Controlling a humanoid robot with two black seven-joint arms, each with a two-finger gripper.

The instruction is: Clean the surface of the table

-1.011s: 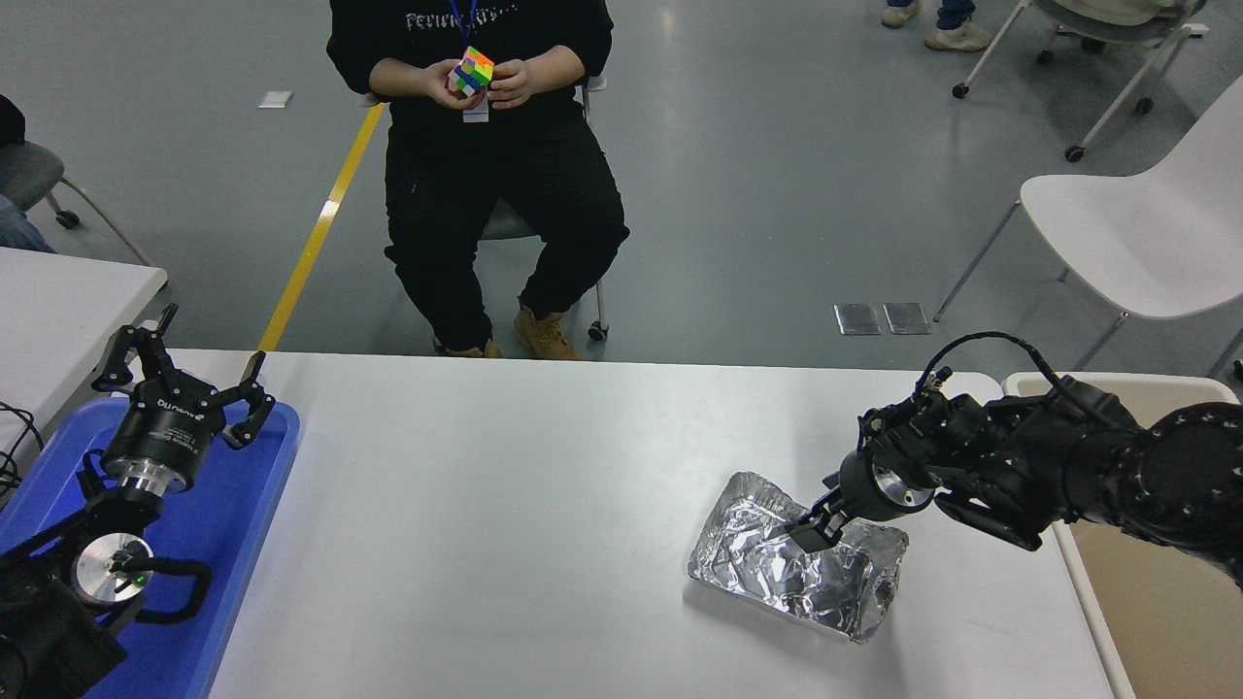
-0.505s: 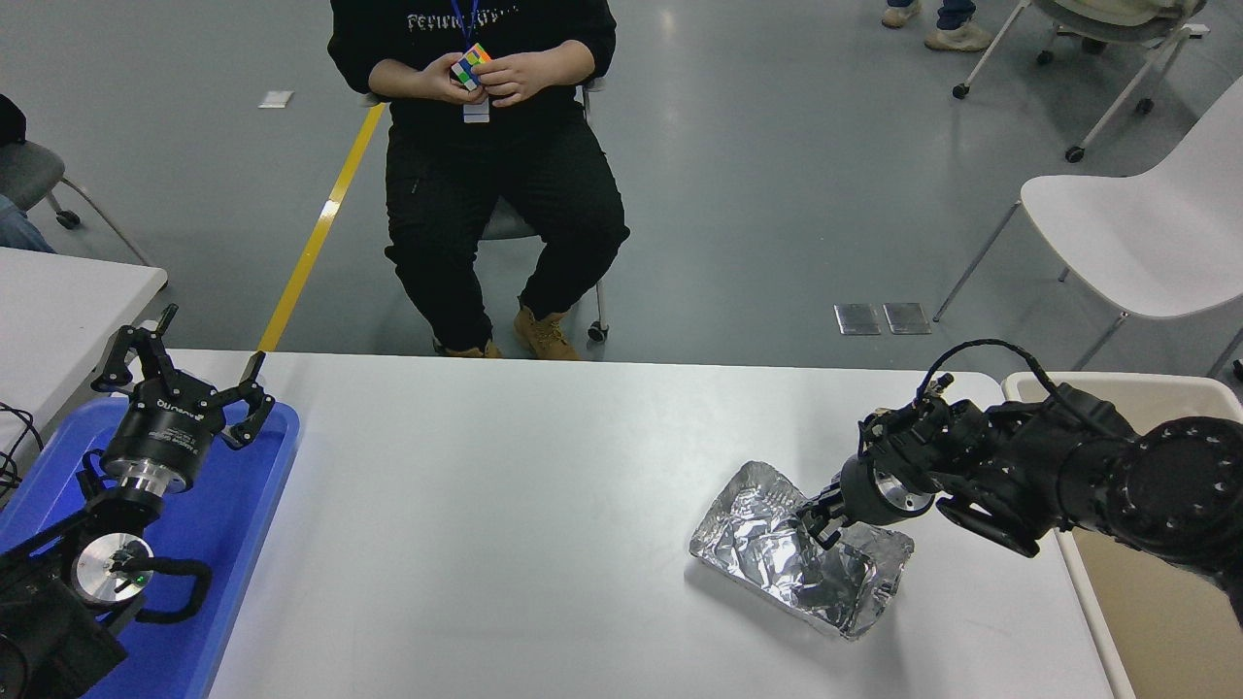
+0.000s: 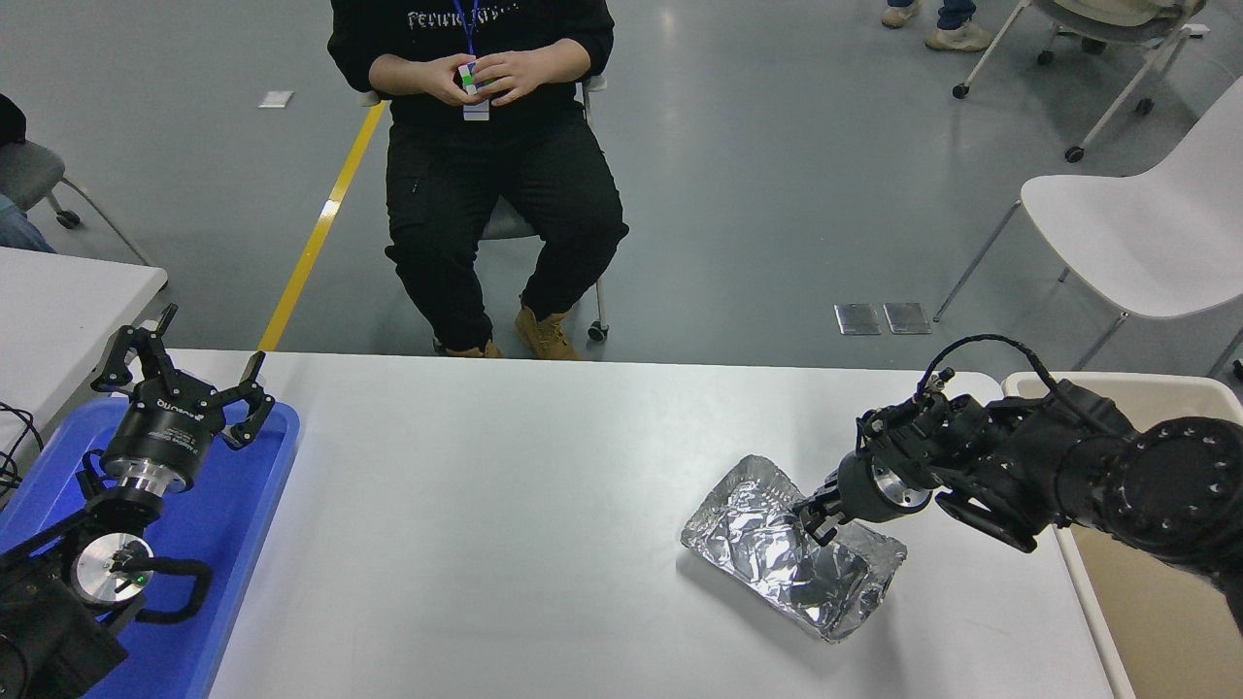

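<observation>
The right pincer (image 3: 814, 516) grips the far rim of a crumpled foil tray (image 3: 791, 559) on the white surface (image 3: 505, 505), near a beige bin (image 3: 1146, 582). The left pincer (image 3: 184, 374), fingers spread, hangs over a blue tray (image 3: 243, 505). A seated person (image 3: 495, 175) faces the surface.

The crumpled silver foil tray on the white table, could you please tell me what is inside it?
Only wrinkled foil shows inside the crumpled silver foil tray. The right pincer reaches into it, hiding the part beneath its tips.
</observation>
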